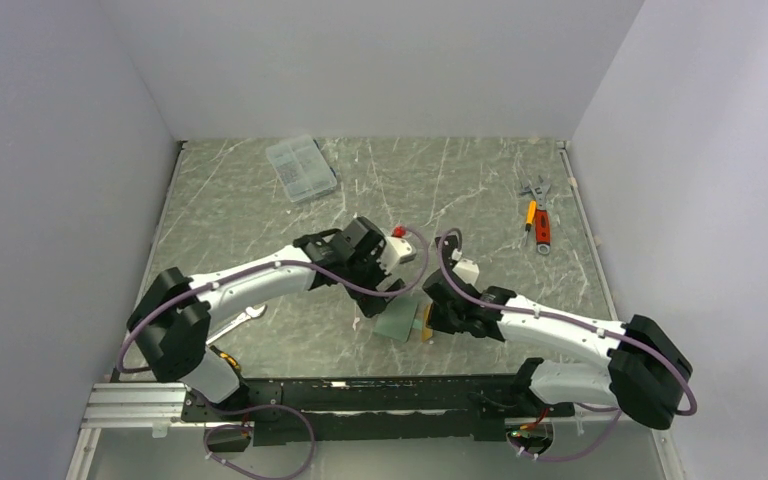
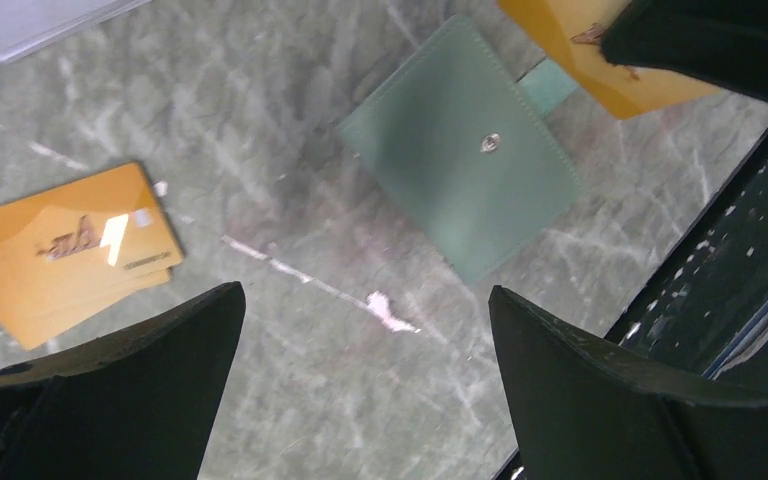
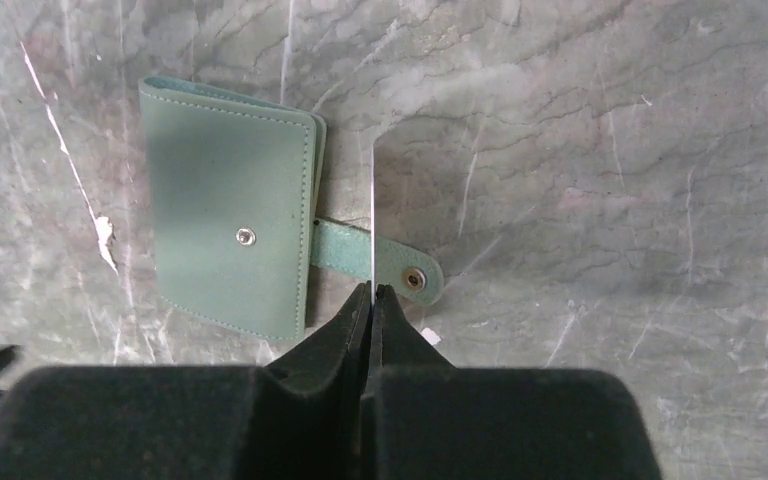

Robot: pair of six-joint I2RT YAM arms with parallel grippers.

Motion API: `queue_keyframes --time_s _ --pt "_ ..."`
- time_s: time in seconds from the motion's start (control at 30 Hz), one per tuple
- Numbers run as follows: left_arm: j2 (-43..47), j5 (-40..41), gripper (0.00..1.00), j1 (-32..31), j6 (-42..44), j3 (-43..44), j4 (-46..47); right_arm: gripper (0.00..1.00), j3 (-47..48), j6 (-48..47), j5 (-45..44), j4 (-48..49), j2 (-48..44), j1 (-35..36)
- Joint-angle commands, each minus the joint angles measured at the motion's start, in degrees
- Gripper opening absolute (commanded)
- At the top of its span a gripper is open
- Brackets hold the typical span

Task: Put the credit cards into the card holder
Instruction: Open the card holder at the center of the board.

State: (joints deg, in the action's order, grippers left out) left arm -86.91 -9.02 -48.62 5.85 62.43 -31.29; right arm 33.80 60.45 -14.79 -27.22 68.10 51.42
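Note:
The grey-green card holder [image 2: 460,160] lies folded on the marble table, its snap tab [image 3: 375,262] sticking out unfastened. My left gripper [image 2: 365,295] hangs open above bare table just beside it, nothing between its fingers. Two orange-gold credit cards [image 2: 65,255] lie stacked to one side of it. A pale silvery card corner [image 2: 40,15] shows at the left wrist view's top edge. My right gripper [image 3: 372,290] is shut on another orange-gold credit card [image 2: 600,55], seen edge-on as a thin line [image 3: 372,200] over the tab. From above, both grippers [image 1: 380,300] [image 1: 430,322] flank the holder [image 1: 397,322].
A clear compartment box [image 1: 301,167] sits at the back left. An orange-handled wrench [image 1: 537,222] lies at the back right. The black rail [image 1: 360,385] at the table's near edge runs close to the holder.

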Motion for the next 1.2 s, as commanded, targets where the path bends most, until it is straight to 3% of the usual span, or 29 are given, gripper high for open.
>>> queue_keyframes --time_s 0.0,0.23,0.5,0.93,1.17 --pt "-3.8 5.0 0.99 -5.5 -4.6 3.6 2.5 0.00 -5.9 2.9 1.4 5.9 -2.4 -1.7" --pt "-11.9 11.9 0.99 -11.4 -4.3 10.2 1.3 0.00 -13.3 2.7 7.4 11.4 -10.6 -7.3" --pt "-15.5 20.5 0.99 -15.4 -1.7 8.4 5.0 0.00 -17.3 3.5 9.4 12.9 -13.7 -9.5" --pt "-19.6 20.5 0.99 -16.0 -0.1 7.2 6.6 0.00 -21.3 3.9 9.8 13.6 -18.5 -11.0" --pt "-19.3 22.8 0.87 -16.0 2.9 5.9 8.6 0.00 -21.7 4.1 9.5 14.6 -16.8 -10.9"
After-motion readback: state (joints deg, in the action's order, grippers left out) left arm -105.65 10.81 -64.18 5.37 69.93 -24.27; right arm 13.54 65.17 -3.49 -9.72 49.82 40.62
